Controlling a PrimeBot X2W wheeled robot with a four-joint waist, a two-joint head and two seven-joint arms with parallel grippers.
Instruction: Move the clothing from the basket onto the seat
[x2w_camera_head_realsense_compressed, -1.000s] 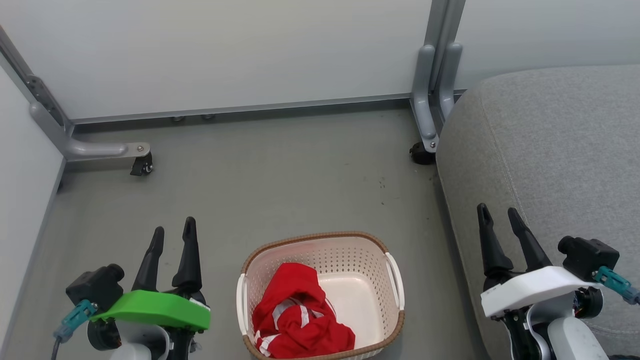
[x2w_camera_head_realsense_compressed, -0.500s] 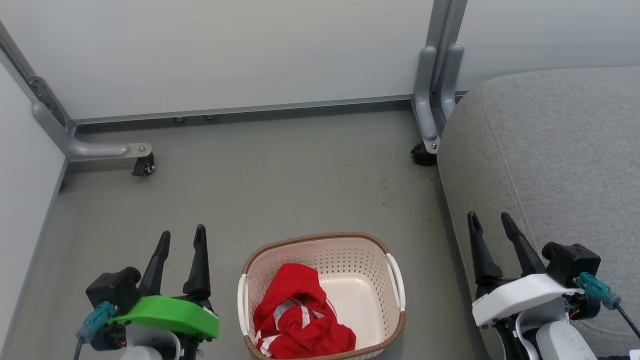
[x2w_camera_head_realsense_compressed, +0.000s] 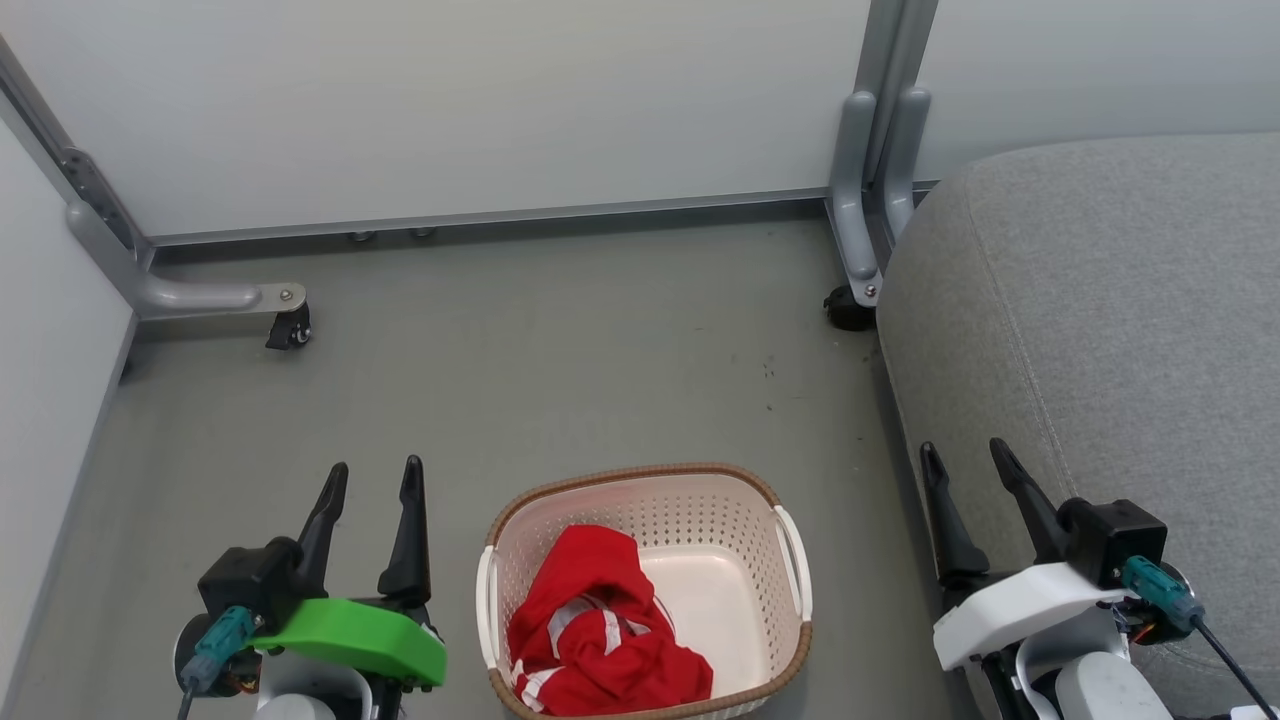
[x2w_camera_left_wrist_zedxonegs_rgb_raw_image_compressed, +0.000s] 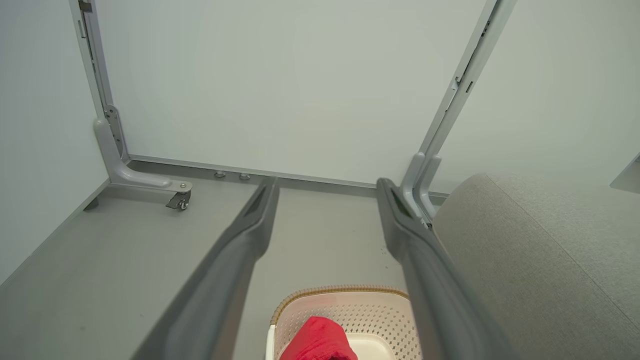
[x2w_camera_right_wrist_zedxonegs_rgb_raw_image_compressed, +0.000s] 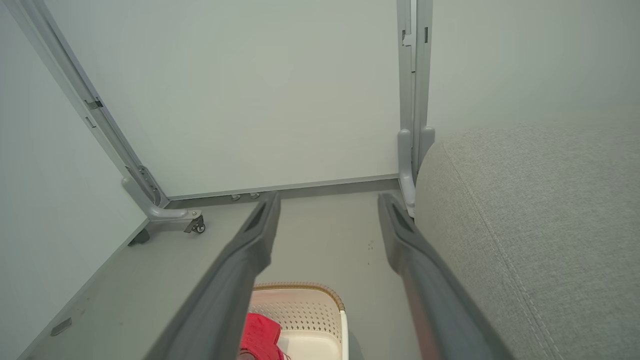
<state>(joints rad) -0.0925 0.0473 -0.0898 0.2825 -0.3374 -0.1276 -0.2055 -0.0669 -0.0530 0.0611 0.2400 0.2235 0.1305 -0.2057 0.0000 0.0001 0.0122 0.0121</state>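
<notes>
- Your left claw (x2w_camera_head_realsense_compressed: 376, 467) is spread with nothing between its fingers. It hangs above the floor (x2w_camera_head_realsense_compressed: 560, 360), just to the left of the basket (x2w_camera_head_realsense_compressed: 640, 472).
- Your right claw (x2w_camera_head_realsense_compressed: 965, 450) is also spread and empty. It sits on the basket's other side, up against the near edge of the seat (x2w_camera_head_realsense_compressed: 1120, 320).
- The clothing (x2w_camera_head_realsense_compressed: 600, 630) is all in the basket, a crumpled red heap with white stripes showing. It fills the left half and the near-left corner, and the right half of the basket floor is bare.
- The relation that matters: the heap lies to the right of your left claw, below it and a little nearer the robot. It is well apart from your right claw, with the bare half of the basket between them. The left arm is the nearer one.
- The heap's long axis runs from the far side of the basket towards the near rim, roughly in line with the left claw's fingers.
- In my judgement nothing has been moved yet. The next move is a reach in and down over the left rim, and the basket wall and left handle are what you could clip.
- The seat lies to the right, past the basket, so a left-arm carry must cross over it.
</notes>
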